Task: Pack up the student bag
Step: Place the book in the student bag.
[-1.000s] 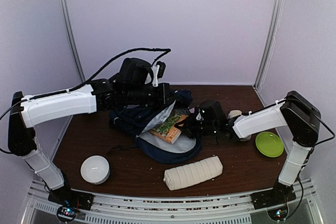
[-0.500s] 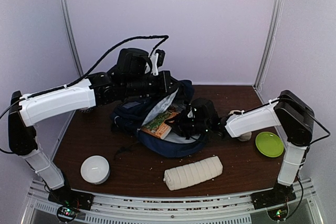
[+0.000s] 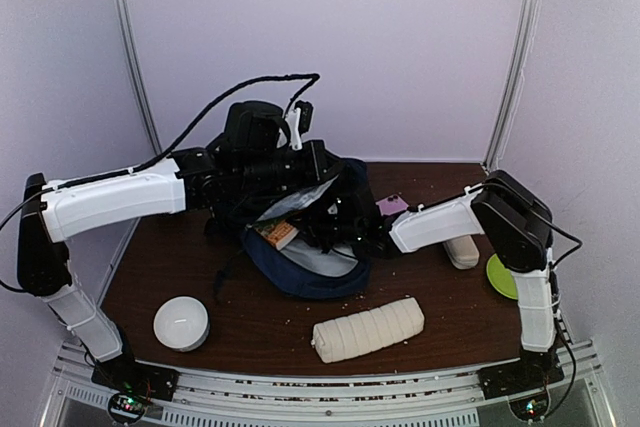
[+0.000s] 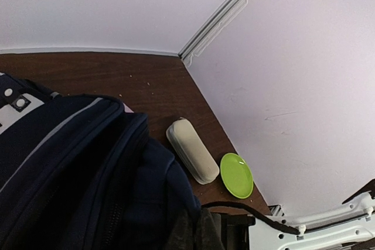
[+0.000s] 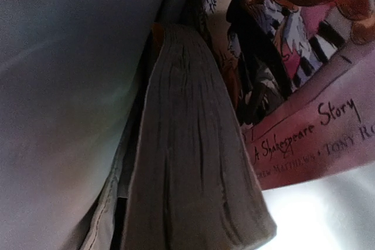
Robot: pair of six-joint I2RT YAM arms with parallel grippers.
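While the right arm is buried in the bag mouth, main risk: right gripper [image 3: 340,231] snags the light grey lining [image 5: 70,86] or wedges the paperback page block [image 5: 193,162] against the purple-covered storybook [image 5: 304,98]. Both books sit tight against the lens, with no slack visible.
Right claw: fingers hidden inside the bag in every view, cannot tell if apart or clamped.
Left claw: left gripper [image 3: 304,161] pinched together, looks clamped on the bag's top rim at 12 o'clock, holding the mouth up.
Task thing: large dark navy fabric backpack with white trim [image 3: 300,272] at table centre, mouth facing 3 o'clock toward the right arm. An orange-edged book [image 3: 278,235] shows in the mouth.
Risk 2: left pinch slips off the thin fabric, the flap drops on the right wrist and the mouth shuts.
Risk 3: a fast pull-out drags the books back out or tows the bag toward 3 o'clock.
Risk 4: an elbow swing knocks the beige oblong case [image 3: 461,250] or the lime-green round plate [image 3: 503,277], both close by the right forearm.
Edges: back wall close at 12 o'clock behind the left wrist, side wall at 3 o'clock near the right elbow, table lip at 6 o'clock.
Open room: dark brown tabletop [image 3: 160,257] at 9 o'clock of the bag. Also a narrow strip before the white ribbed cylindrical pouch [image 3: 368,328] at 5 o'clock. The white round bowl [image 3: 181,323] at 7 o'clock is well apart.
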